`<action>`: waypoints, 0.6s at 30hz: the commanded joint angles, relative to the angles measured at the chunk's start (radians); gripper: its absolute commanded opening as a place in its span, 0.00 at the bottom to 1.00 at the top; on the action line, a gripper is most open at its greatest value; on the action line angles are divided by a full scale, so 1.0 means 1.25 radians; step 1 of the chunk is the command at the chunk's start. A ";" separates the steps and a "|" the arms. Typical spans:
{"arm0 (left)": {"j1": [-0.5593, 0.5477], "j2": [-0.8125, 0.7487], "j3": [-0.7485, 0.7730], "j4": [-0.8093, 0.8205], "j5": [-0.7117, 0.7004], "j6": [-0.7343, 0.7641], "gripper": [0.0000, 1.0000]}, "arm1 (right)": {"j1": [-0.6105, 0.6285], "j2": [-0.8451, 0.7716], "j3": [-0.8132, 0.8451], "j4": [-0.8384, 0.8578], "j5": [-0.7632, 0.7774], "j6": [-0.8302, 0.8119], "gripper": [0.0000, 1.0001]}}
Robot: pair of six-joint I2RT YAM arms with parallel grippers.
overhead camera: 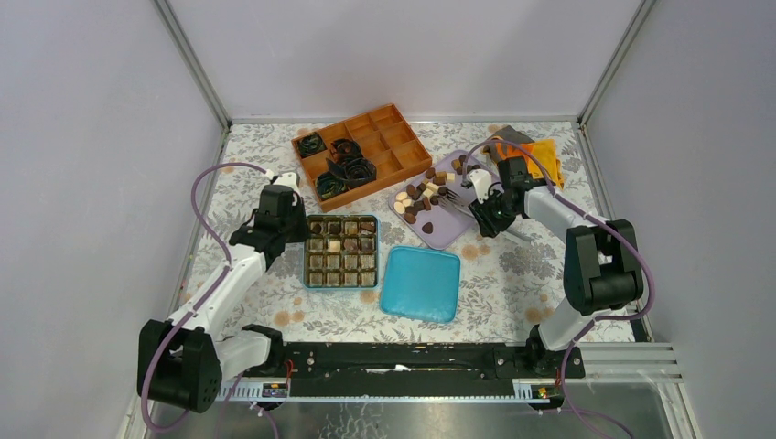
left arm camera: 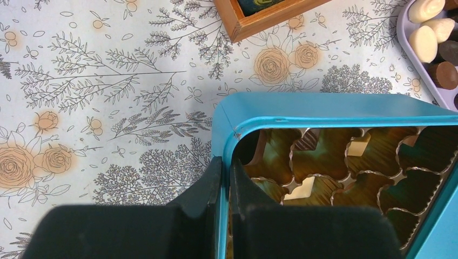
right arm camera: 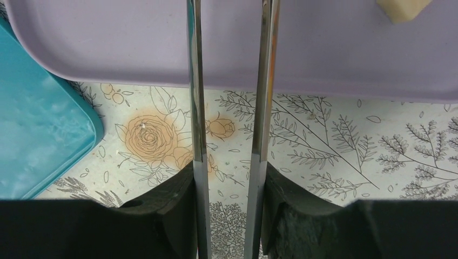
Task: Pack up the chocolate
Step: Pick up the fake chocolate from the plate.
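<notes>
My left gripper [left arm camera: 226, 167] pinches the wall of the teal tin [left arm camera: 324, 110] at centre frame. My right gripper [right arm camera: 229, 178] clamps metal tongs [right arm camera: 195, 108] over the lilac tray [overhead camera: 451, 230], right of centre, where loose chocolate [overhead camera: 416, 194] lies; more sits in the tin.

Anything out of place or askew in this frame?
Only mildly: the black paper cups sprawl crumpled across dividers of the wooden organizer rather than sitting one per compartment. Nothing else stands out.

The left arm [overhead camera: 233, 274] and right arm [overhead camera: 599, 265] — white shells, bulky black joints — each trail a looping mauve cable [overhead camera: 220, 165].
</notes>
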 commanded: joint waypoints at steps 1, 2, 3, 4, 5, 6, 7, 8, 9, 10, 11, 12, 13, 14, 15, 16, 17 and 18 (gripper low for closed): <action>-0.001 -0.033 0.018 0.053 0.008 -0.018 0.00 | -0.004 -0.022 -0.008 0.043 -0.045 0.006 0.43; -0.001 -0.034 0.018 0.055 0.006 -0.019 0.00 | -0.003 -0.023 -0.010 0.045 -0.048 0.005 0.43; -0.001 -0.034 0.017 0.055 0.006 -0.019 0.00 | -0.003 -0.023 -0.012 0.048 -0.049 0.006 0.43; -0.001 -0.034 0.017 0.056 0.005 -0.019 0.00 | -0.002 -0.024 -0.013 0.049 -0.049 0.005 0.43; -0.001 -0.032 0.017 0.055 0.006 -0.019 0.00 | -0.002 -0.024 -0.015 0.052 -0.049 0.004 0.43; -0.001 -0.030 0.018 0.056 0.007 -0.019 0.00 | -0.002 -0.024 -0.016 0.054 -0.050 0.004 0.43; -0.001 -0.028 0.018 0.055 0.008 -0.019 0.00 | -0.003 -0.023 -0.017 0.055 -0.049 0.005 0.43; 0.000 -0.026 0.018 0.056 0.009 -0.019 0.00 | -0.002 -0.021 -0.017 0.055 -0.046 0.004 0.43; -0.001 -0.025 0.018 0.056 0.010 -0.020 0.00 | -0.001 -0.019 -0.017 0.056 -0.043 0.005 0.43; -0.001 -0.025 0.017 0.058 0.010 -0.020 0.00 | 0.000 -0.016 -0.017 0.056 -0.039 0.005 0.43; -0.001 -0.024 0.016 0.060 0.011 -0.020 0.00 | 0.000 -0.014 -0.016 0.056 -0.036 0.004 0.43; -0.001 -0.024 0.016 0.060 0.012 -0.021 0.00 | 0.000 -0.013 -0.017 0.057 -0.032 0.005 0.43; -0.001 -0.023 0.015 0.062 0.013 -0.021 0.00 | 0.000 -0.012 -0.017 0.059 -0.032 0.005 0.43; -0.001 -0.021 0.014 0.065 0.014 -0.021 0.00 | 0.000 -0.011 -0.017 0.060 -0.032 0.006 0.43; -0.001 -0.018 0.013 0.068 0.017 -0.022 0.00 | 0.000 -0.008 -0.016 0.062 -0.031 0.006 0.43; -0.001 -0.014 0.013 0.070 0.020 -0.022 0.00 | 0.001 -0.003 -0.013 0.062 -0.030 0.006 0.43; 0.000 -0.010 0.014 0.070 0.024 -0.024 0.00 | 0.001 0.003 -0.010 0.061 -0.031 0.006 0.44; -0.001 -0.007 0.015 0.070 0.027 -0.024 0.00 | 0.001 0.008 -0.007 0.060 -0.031 0.006 0.44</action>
